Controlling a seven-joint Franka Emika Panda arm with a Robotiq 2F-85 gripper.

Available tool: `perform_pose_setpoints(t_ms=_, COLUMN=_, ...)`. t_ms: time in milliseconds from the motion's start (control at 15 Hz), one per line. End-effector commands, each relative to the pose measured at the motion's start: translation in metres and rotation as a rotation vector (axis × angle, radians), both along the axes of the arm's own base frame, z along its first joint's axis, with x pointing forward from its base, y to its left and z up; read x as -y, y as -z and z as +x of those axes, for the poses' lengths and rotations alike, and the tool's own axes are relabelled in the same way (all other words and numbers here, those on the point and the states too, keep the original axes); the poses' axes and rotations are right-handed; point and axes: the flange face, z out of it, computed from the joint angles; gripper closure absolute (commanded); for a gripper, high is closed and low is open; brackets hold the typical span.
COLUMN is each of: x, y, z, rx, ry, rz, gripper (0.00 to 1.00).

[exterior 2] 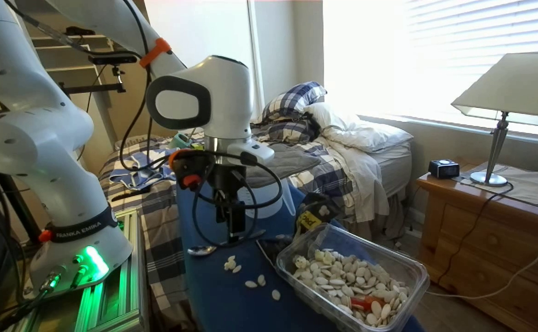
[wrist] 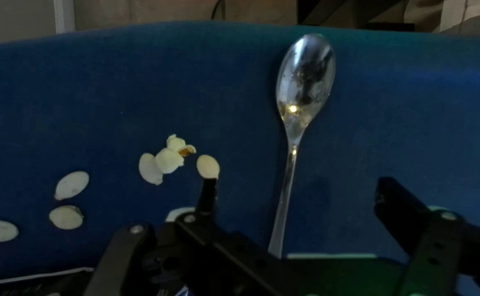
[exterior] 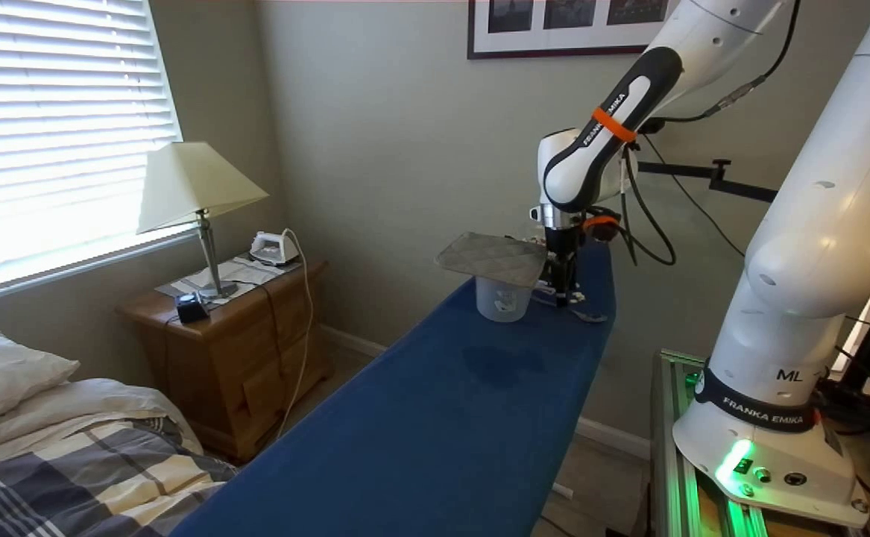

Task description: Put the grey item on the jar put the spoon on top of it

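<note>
Bedroom, blue ironing board [exterior: 375, 447]. Grey pad [exterior: 490, 257] rests atop jar [exterior: 498, 306]: first step done, we judge. Spoon [wrist: 293, 150] lies on board; wrist view frames it between spread, empty jaws of gripper [wrist: 297, 185]. Pickup in hand; next, we need squeeze, straight lift.

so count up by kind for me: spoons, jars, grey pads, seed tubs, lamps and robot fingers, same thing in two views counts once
Spoon: 1
Jar: 1
Grey pad: 1
Seed tub: 1
Lamp: 1
Fingers: 2
Total: 7
</note>
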Motion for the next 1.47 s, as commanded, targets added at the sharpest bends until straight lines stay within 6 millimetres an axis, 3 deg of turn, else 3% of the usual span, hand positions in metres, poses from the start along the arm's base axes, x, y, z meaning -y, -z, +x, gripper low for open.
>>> perform_pose_setpoints(t_ms=0, x=-0.002, y=0.006, z=-0.004, rx=0.045, ry=-0.021, rz=-0.004, gripper=0.34)
perform_pose_setpoints(t_ms=333, x=-0.002, y=0.010, z=-0.002, rx=0.058, ry=-0.021, rz=-0.005, gripper=0.70)
perform_pose_setpoints(t_ms=400, x=-0.001, y=0.010, z=-0.002, rx=0.058, ry=-0.022, rz=-0.006, gripper=0.68)
perform_pose_setpoints(t_ms=467, x=-0.001, y=0.011, z=-0.002, rx=0.058, ry=-0.022, rz=-0.005, gripper=0.38)
perform_pose_setpoints(t_ms=533, x=-0.001, y=0.011, z=-0.002, rx=0.060, ry=-0.023, rz=-0.006, gripper=0.38)
perform_pose_setpoints(t_ms=600, x=0.000, y=0.012, z=-0.002, rx=0.061, ry=-0.024, rz=-0.004, gripper=0.48)
perform_pose_setpoints(t_ms=667, x=0.000, y=0.012, z=-0.003, rx=0.061, ry=-0.024, rz=-0.003, gripper=0.64)
perform_pose_setpoints(t_ms=733, x=0.000, y=0.013, z=-0.003, rx=0.060, ry=-0.025, rz=-0.001, gripper=0.69)
perform_pose_setpoints(t_ms=867, x=0.000, y=0.014, z=-0.003, rx=0.058, ry=-0.028, rz=0.000, gripper=0.43)
perform_pose_setpoints(t_ms=933, x=-0.001, y=0.014, z=-0.003, rx=0.058, ry=-0.028, rz=0.000, gripper=0.39)
perform_pose_setpoints(t_ms=1000, x=-0.001, y=0.014, z=-0.003, rx=0.057, ry=-0.029, rz=0.000, gripper=0.42)
perform_pose_setpoints(t_ms=1400, x=0.000, y=0.016, z=-0.003, rx=0.051, ry=-0.030, rz=-0.001, gripper=0.92)
